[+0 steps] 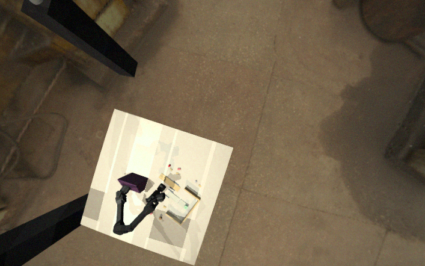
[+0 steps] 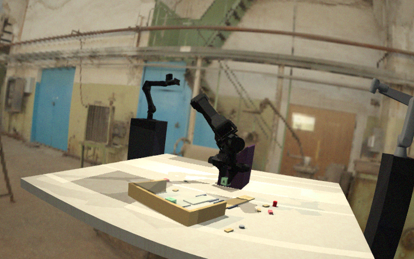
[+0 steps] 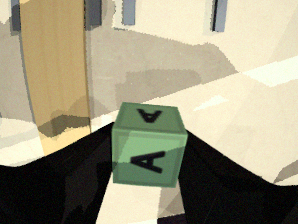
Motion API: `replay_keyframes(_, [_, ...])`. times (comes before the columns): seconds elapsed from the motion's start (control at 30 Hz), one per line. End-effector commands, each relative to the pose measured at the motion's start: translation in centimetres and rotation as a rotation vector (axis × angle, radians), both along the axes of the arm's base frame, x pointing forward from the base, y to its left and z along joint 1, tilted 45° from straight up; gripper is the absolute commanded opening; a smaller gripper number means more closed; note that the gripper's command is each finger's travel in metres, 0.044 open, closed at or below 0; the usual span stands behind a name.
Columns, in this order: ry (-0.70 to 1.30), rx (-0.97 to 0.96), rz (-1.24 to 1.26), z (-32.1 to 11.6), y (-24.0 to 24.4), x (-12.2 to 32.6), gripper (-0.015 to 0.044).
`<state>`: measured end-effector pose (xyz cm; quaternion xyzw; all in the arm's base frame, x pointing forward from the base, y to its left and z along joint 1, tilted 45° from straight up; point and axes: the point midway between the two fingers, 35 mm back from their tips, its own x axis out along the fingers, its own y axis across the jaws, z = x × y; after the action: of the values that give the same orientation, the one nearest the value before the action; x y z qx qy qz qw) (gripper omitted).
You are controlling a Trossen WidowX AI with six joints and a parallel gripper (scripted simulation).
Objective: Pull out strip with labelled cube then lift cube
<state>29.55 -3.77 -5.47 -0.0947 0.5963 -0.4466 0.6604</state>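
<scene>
Seen in the exterior view, with 6 o'clock at its lower edge and the cube as the dial's centre, a small tan chip (image 1: pixel 199 185) (image 2: pixel 228 230) and a blue-grey disc (image 1: pixel 196 180) (image 2: pixel 241 227) lie near 6 o'clock on the pale desk (image 1: pixel 145 132) (image 2: pixel 298 238). The wooden-walled tray (image 1: pixel 192 209) (image 2: pixel 160 202) stands at 7 o'clock, its wall between the camera and the pieces inside: a flat green piece (image 1: pixel 186 206) (image 2: pixel 171 199) and a pale grey strip (image 1: pixel 176 197) (image 2: pixel 198 199). A pink block (image 1: pixel 179 168) (image 2: pixel 270 211) and an upright red cylinder (image 1: pixel 169 165) (image 2: pixel 274 203) sit towards 4 o'clock; a flat tan wooden strip (image 1: pixel 170 182) (image 2: pixel 240 201) (image 3: pixel 55 65) lies at 5 o'clock, outside the tray.

The green cube (image 2: pixel 224 181) (image 3: pixel 149 145) is raised above the desk, apart from both strips. It shows a black "A" on 2 faces, with slightly darker green borders. The black pincer (image 1: pixel 156 198) (image 2: pixel 224 180) (image 3: pixel 148 132) is closed on it, 1 finger at each side.

Behind, a dark purple slanted block (image 1: pixel 133 181) (image 2: pixel 247 160) stands towards 1 o'clock. Farther off, a black pedestal (image 2: pixel 149 138) is at 10 o'clock.
</scene>
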Motion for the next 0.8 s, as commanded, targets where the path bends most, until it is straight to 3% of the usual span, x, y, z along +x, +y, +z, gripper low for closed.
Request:
replay_keyframes(0.0, [-0.019,0.007,0.007,1.64,1.78,0.52,0.0000])
replay_keyframes(0.77, [-0.019,0.007,0.007,1.99,2.12,0.54,0.0000])
